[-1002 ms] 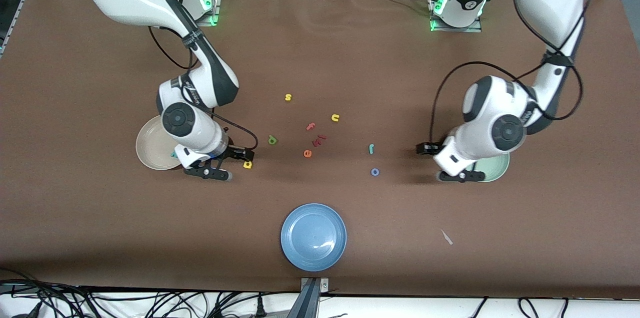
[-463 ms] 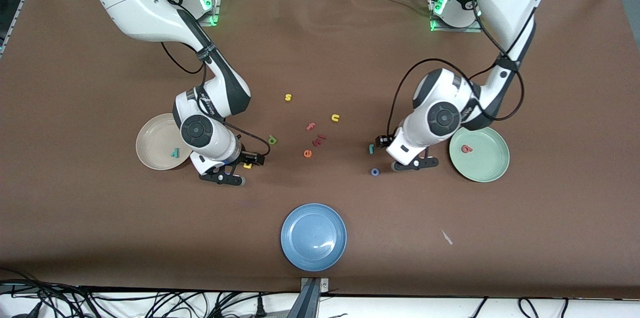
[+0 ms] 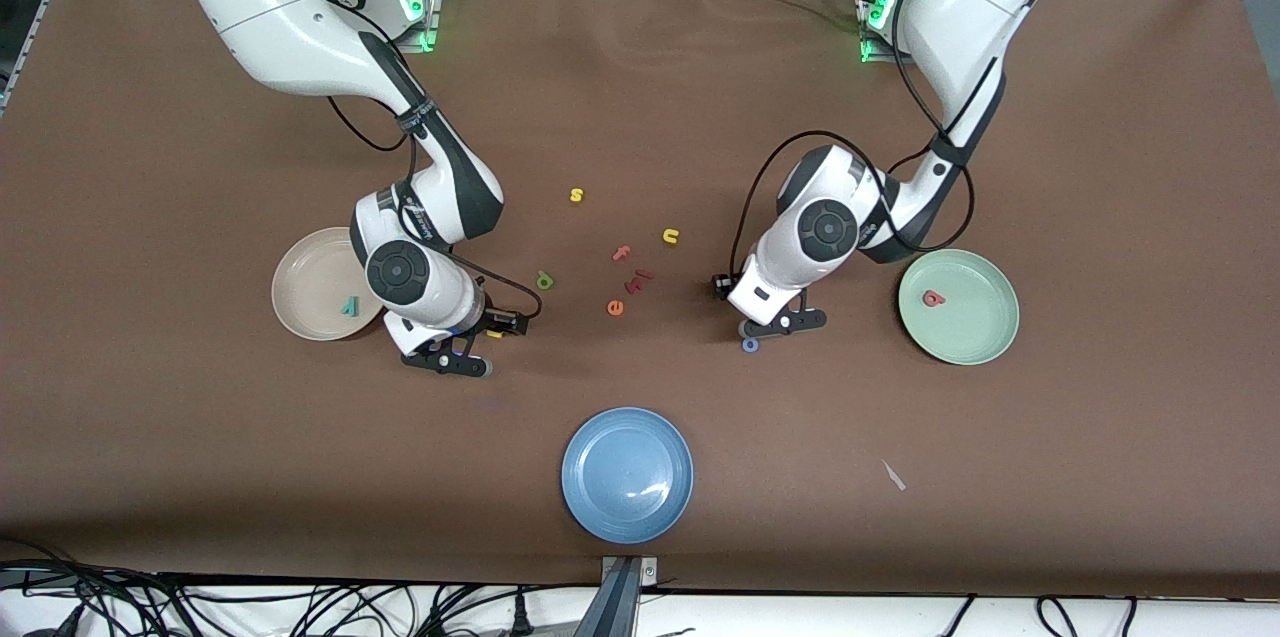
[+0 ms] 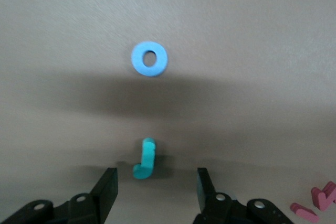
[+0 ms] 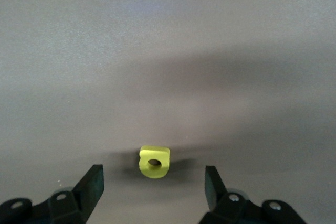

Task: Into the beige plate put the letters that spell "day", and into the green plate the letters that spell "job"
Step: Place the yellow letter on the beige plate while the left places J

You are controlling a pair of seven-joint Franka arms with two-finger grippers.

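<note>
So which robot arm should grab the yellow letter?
The right one. Its right gripper hangs open right over the yellow letter, close to the beige plate. The left gripper is over the teal j.

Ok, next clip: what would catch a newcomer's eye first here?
Both arms are down at the table at once: the right gripper open around the yellow a beside the beige plate, the left gripper open around the teal j, the blue o just past it. A teal y lies in the beige plate, a pink b in the green plate.
</note>
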